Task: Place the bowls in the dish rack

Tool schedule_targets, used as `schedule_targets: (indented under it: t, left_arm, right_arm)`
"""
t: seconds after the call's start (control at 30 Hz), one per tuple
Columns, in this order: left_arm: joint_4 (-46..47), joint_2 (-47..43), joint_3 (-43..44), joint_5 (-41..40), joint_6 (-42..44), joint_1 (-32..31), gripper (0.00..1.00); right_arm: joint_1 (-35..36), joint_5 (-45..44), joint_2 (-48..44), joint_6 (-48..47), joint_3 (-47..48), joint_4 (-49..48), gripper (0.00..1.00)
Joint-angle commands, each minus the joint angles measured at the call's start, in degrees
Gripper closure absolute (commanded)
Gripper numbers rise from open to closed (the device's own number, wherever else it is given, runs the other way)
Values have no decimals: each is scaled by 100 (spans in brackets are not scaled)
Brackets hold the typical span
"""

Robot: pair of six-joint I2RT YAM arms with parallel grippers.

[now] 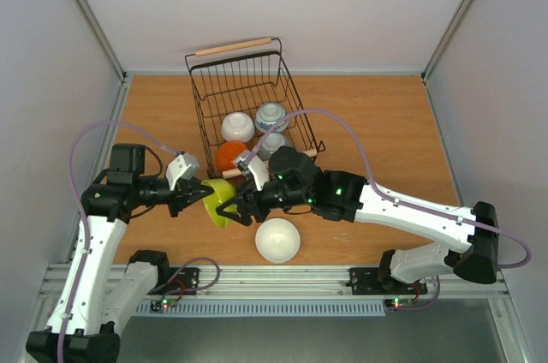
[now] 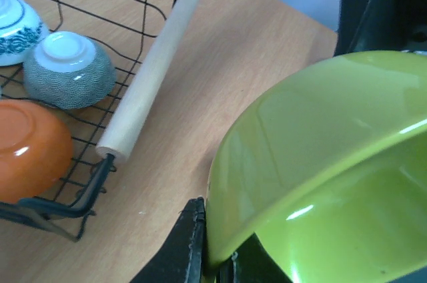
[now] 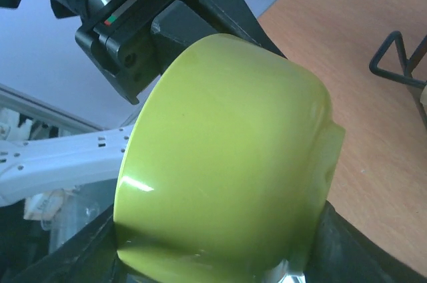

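Before rack point(image 1: 233, 46) — yel-grn bowl point(image 1: 221, 200), wht bowl point(image 1: 276, 240)

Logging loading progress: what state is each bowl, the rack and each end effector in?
Dish rack: holds four bowls.
Yellow-green bowl: lifted, tilted, between both end effectors.
White bowl near the arms: upright on table.
Other white bowl: in rack.
Orange bowl: in rack.
Grey speckled bowl: in rack, upside down.
Blue-and-white bowl: in rack.
Left end effector: shut on yellow-green bowl's rim.
Right end effector: straddles that bowl, grip unclear.
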State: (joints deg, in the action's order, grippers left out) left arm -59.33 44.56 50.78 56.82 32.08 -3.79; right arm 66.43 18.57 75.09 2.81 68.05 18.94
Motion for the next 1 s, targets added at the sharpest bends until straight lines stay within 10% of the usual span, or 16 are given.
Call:
schedule_targets:
  t: [0.0,0.1,0.23,0.47,0.97]
  left_arm:
    - [221,-107,143,381,-26,-17,100]
    - [214,-123,137,366,-26,-16,100]
    - [439,-203,88,122,-212,-16,98]
    - [1527,-671,-231,-1057,-1183,-17,4]
    - [2112,-969,-436,-2119,-1687,-15,1]
  right_arm:
    - [18,471,143,20,116,-322,63]
    - [9,553,170,9,149,-352,98]
    - [10,182,133,-114,266,-86,99]
    - [-502,-1034,599,-791,1289,1420,99]
    - [-1972,-2067,4106,-2246,5790,3490,99]
